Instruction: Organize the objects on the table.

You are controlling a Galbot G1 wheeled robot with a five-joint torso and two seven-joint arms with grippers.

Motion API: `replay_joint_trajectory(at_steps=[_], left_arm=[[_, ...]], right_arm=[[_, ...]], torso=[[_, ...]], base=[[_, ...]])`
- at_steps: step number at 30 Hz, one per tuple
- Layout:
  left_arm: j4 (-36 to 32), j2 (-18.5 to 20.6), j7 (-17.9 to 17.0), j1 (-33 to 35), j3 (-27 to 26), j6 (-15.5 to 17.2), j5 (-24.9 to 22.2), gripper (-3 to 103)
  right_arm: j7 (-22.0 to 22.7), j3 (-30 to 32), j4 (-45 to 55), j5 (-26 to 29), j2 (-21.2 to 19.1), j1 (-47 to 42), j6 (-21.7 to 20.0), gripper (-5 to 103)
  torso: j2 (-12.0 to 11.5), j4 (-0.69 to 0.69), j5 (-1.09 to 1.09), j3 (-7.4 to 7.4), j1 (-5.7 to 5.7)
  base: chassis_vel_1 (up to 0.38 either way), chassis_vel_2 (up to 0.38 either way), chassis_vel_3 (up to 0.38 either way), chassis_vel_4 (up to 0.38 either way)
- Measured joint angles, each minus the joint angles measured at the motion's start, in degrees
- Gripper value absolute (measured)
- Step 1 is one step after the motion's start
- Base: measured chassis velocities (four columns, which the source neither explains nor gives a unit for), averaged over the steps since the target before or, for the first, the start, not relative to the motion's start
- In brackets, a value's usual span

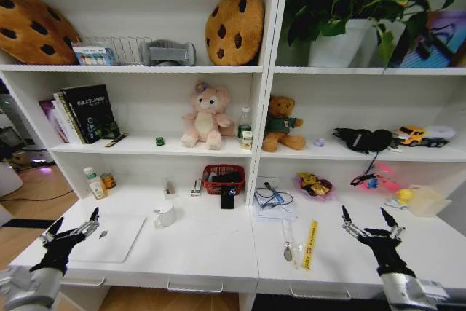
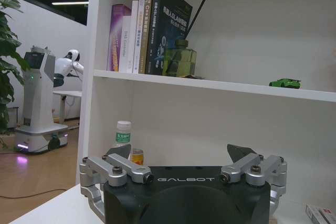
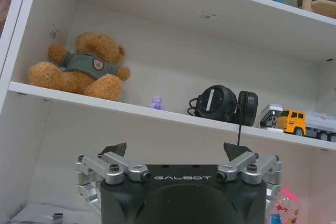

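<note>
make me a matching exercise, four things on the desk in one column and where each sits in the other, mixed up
Things:
1 silver laptop
2 white mug
3 yellow strip
4 red basket

Places:
A at the back of the desk, against the shelf divider
B flat by the left gripper
C between the clear packet and the right gripper
D just right of the laptop

Pairs: 1-B, 2-D, 3-C, 4-A

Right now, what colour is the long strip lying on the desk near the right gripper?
Yellow. The strip shows best in the head view, lying left of the right gripper.
</note>
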Motion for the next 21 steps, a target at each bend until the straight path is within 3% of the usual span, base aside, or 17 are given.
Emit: replay_joint_trajectory(at_steps=[21], left_arm=[[0.00, 0.00, 0.00, 0.00, 0.00, 0.00, 0.00, 100]], right_arm=[[0.03, -0.17, -0.24, 0.08, -0.18, 0.29, -0.22, 100]], torso=[[0.00, 0.00, 0.01, 0.00, 0.00]], base=[[0.000, 0.000, 0.000, 0.000]])
